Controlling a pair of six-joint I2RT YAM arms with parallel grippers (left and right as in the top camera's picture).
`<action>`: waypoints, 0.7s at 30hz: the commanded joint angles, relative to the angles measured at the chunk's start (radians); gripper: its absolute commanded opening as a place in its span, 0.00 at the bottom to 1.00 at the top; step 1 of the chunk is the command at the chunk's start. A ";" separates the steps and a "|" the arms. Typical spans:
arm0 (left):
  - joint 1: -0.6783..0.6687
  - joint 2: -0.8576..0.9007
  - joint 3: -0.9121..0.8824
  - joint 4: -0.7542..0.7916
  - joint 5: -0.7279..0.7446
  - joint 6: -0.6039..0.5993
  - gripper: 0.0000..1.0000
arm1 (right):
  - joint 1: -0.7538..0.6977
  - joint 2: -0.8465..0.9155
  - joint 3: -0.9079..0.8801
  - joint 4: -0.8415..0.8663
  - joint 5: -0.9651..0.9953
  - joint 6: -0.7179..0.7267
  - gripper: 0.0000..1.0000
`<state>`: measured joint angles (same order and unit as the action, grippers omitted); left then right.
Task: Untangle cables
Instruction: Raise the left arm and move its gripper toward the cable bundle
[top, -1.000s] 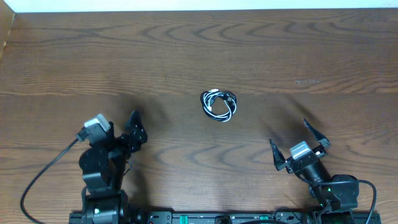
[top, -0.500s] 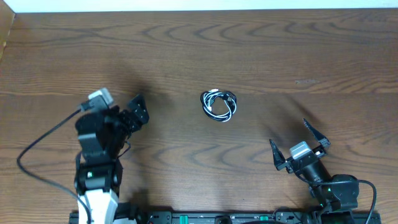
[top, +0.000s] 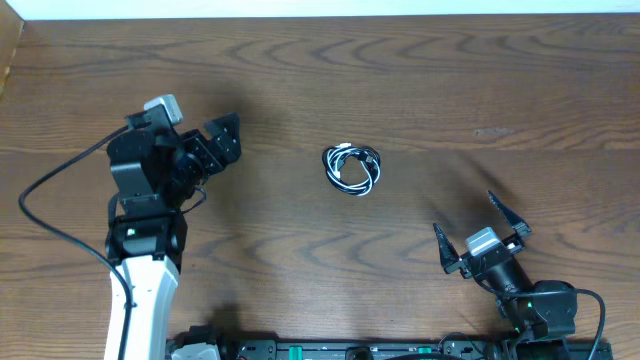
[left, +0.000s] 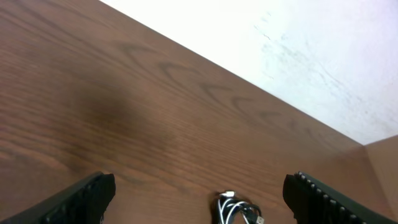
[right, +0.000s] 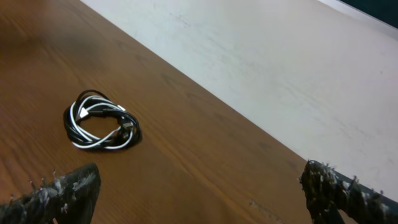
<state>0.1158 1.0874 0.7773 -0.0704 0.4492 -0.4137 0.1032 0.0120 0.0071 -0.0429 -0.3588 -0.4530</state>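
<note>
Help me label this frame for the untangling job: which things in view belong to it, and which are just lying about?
Belongs to the job:
- coiled bundle of thin black and white cables
- left end effector, open
- right end effector, open

Just there:
- brown wood-grain table
- thick black wire on the left arm

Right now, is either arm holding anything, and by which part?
Nothing. The left gripper and right gripper have open, empty jaws; the cables lie bundled, untouched.

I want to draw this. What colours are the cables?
Black and white, coiled together; the right wrist view shows the cables best.
</note>
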 joint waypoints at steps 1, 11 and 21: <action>-0.015 0.040 0.024 -0.001 0.034 0.020 0.92 | -0.005 -0.005 -0.002 -0.006 0.009 0.011 0.99; -0.111 0.262 0.024 0.003 -0.071 0.015 0.92 | -0.005 -0.005 -0.002 -0.006 0.009 0.011 0.99; -0.222 0.383 0.024 -0.005 -0.238 0.062 0.92 | -0.005 -0.005 -0.002 -0.006 0.009 0.011 0.99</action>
<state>-0.0875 1.4532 0.7826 -0.0708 0.2729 -0.3985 0.1032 0.0120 0.0071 -0.0429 -0.3592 -0.4530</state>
